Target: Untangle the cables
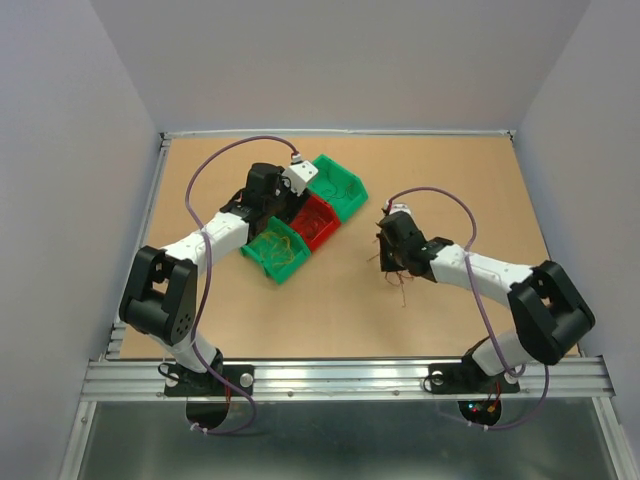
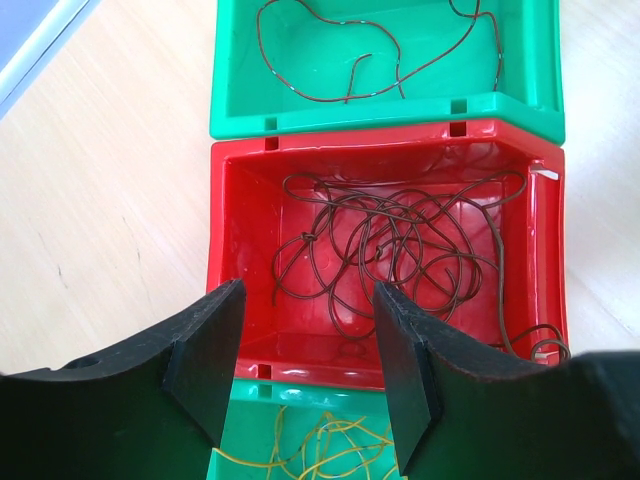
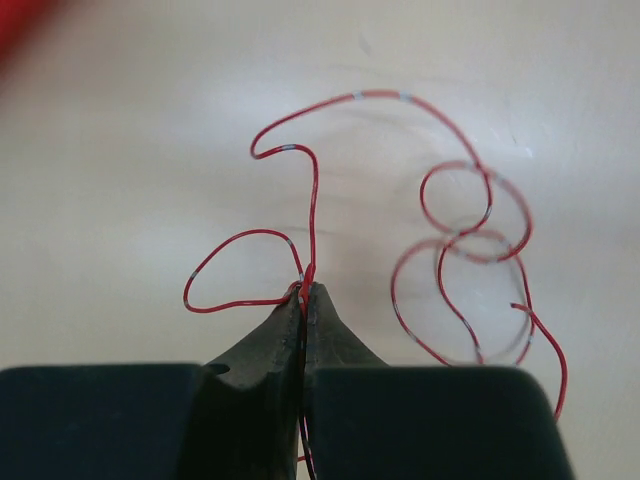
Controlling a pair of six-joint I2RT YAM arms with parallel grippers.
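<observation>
My right gripper [image 3: 305,292] is shut on a thin red cable [image 3: 315,190] and holds it a little above the table; the cable curls off in loops to the right. In the top view the right gripper [image 1: 387,252] is right of the bins, with a small clump of loose cables [image 1: 400,287] just below it. My left gripper [image 2: 310,300] is open and empty above the near wall of the red bin [image 2: 225,200], which holds several tangled dark brown cables [image 2: 400,240]. In the top view the left gripper [image 1: 300,200] hangs over the row of bins.
Three bins stand in a slanted row left of the table's middle. The far green bin [image 2: 380,115] holds red wires. The near green bin [image 2: 320,398] holds yellow wires [image 2: 320,450]. In the top view they are the green [image 1: 345,190], red [image 1: 320,228] and green [image 1: 262,255] bins.
</observation>
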